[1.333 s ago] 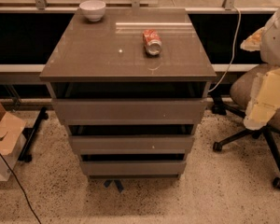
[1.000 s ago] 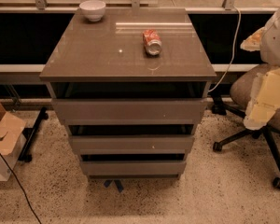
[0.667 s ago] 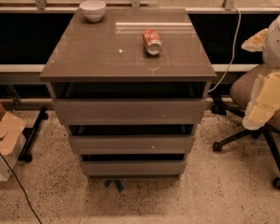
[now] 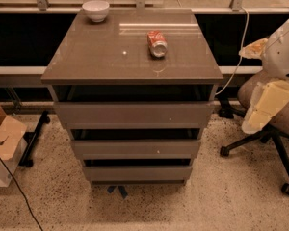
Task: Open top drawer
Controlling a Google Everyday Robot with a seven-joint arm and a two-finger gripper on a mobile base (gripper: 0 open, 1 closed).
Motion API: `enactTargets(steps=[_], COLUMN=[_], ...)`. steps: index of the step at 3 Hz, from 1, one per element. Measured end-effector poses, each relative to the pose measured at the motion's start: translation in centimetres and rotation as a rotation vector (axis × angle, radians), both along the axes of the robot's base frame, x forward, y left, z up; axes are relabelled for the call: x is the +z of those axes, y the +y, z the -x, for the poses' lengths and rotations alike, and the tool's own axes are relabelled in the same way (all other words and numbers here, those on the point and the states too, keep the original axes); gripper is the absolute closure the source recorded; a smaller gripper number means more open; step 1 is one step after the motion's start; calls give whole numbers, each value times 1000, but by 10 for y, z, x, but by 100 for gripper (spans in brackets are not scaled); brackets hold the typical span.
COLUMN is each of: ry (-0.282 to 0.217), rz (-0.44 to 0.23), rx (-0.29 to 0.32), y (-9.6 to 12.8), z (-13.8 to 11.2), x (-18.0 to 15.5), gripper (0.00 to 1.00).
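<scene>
My gripper [image 4: 267, 105], a pale cream piece low at the right edge, hangs well apart from the wide grey-taupe top drawer [image 4: 133, 114], which sits directly under the glossy brown cabinet top [image 4: 101, 57]. The gripper is spread fully open. The frame cuts off its white arm.

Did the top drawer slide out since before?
No. The top drawer sits the same under the tabletop. The pincer hangs far right, by the chair.
</scene>
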State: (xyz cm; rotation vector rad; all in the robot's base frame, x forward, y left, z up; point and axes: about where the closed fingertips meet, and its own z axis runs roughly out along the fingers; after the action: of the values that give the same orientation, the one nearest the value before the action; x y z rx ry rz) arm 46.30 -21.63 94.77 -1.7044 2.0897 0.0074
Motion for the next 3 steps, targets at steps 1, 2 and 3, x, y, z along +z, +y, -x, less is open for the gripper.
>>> enactTargets(steps=[1, 2, 3], ry=[7, 20, 61], rz=[-24, -32, -68], rx=[57, 96, 93], y=[3, -2, -22], z=[-10, -22, -62], x=[-22, -49, -107], gripper=[0, 0, 0])
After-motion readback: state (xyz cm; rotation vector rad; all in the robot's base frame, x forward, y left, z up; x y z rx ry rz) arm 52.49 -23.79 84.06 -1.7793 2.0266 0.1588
